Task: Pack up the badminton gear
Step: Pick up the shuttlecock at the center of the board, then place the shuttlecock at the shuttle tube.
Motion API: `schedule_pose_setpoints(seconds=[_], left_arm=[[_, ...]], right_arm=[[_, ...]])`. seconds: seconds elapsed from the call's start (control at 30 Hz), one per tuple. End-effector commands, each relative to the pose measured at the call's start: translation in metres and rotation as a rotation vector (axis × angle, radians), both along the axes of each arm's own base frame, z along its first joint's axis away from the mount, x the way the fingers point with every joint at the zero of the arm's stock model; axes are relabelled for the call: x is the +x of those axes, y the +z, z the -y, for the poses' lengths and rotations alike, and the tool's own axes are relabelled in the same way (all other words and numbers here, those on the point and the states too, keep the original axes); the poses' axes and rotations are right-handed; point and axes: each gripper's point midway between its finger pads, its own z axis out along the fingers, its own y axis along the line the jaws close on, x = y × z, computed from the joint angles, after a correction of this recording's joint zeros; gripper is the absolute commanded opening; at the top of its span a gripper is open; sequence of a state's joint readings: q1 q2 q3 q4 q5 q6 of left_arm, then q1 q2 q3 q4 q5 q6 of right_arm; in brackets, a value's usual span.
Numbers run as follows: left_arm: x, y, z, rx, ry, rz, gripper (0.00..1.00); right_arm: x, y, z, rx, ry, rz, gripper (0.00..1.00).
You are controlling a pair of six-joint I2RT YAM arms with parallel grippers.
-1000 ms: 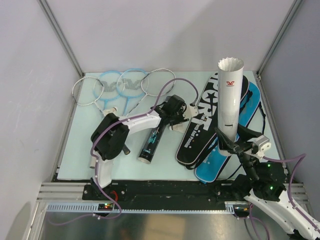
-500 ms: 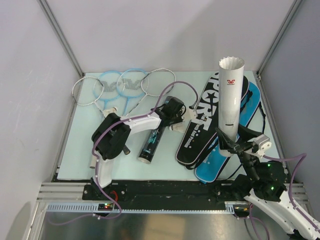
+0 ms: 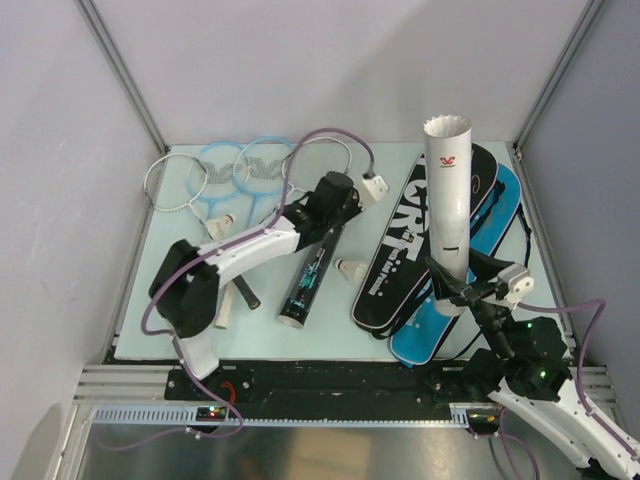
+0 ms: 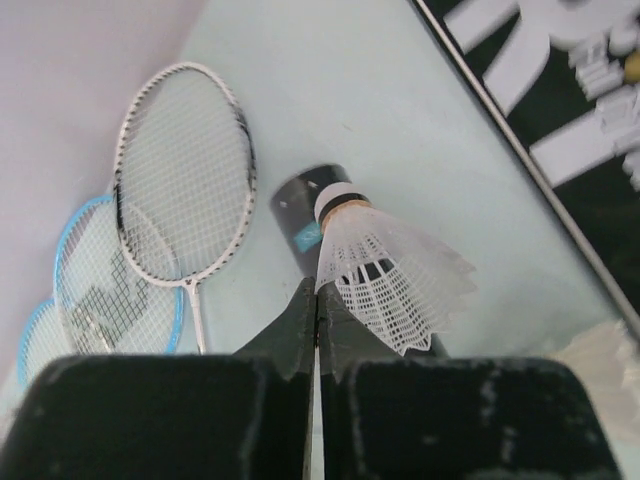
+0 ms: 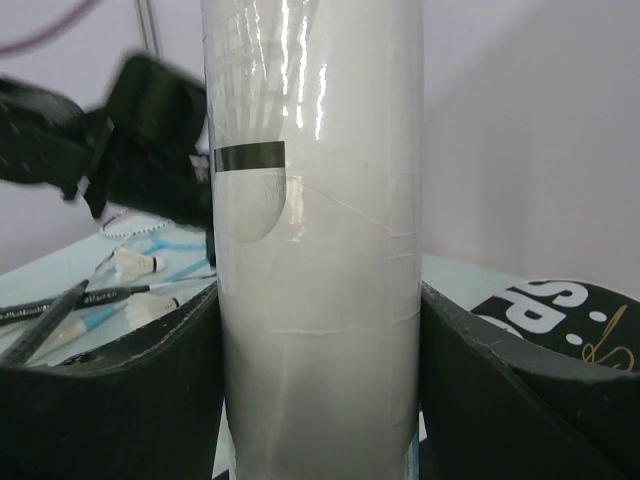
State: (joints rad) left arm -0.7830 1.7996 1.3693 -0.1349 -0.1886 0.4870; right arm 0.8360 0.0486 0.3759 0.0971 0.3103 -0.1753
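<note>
The left gripper (image 4: 317, 300) pinches a shuttlecock (image 4: 390, 275) by its skirt edge — carry it gently, cork down, over the white tube (image 3: 447, 200) that the right gripper (image 3: 455, 290) clasps upright.

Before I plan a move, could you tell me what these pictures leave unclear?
Top view: the left gripper's shuttlecock, hidden under the gripper.
Right wrist view: the white tube's ends, cut off by the frame; contents mere shadows.
Top view: most of the blue bag, under the black bag and tube.
Left wrist view: a white blur at the right edge.
</note>
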Motion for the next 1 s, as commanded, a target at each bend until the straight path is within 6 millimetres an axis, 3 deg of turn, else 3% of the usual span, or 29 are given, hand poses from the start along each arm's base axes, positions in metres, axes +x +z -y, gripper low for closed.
schedule_pose_setpoints(seconds=[0.0, 0.2, 0.33, 0.5, 0.67, 0.97], left_arm=[[0.006, 0.11, -0.012, -0.379, 0.18, 0.064, 0.0], [-0.021, 0.18, -0.056, -0.78, 0.262, -0.142, 0.0], [-0.026, 0.204, -0.107, -1.053, 0.357, -0.321, 0.0], [-0.045, 0.206, -0.137, -1.244, 0.32, -0.625, 0.0], [-0.058, 0.188, -0.158, -1.299, 0.329, -0.786, 0.0], [-0.087, 0.191, -0.151, -1.343, 0.277, -0.973, 0.0]], right_arm=[[-0.004, 0.019, 0.005, 0.033, 0.0, 0.032, 0.3], [0.0, 0.009, -0.007, -0.047, 0.004, 0.093, 0.32], [0.01, -0.004, -0.02, -0.116, 0.01, 0.086, 0.32], [0.019, -0.023, -0.049, -0.246, 0.076, 0.079, 0.33], [0.027, -0.046, -0.072, -0.383, 0.108, 0.158, 0.34], [0.045, -0.075, -0.082, -0.534, 0.056, 0.276, 0.34]])
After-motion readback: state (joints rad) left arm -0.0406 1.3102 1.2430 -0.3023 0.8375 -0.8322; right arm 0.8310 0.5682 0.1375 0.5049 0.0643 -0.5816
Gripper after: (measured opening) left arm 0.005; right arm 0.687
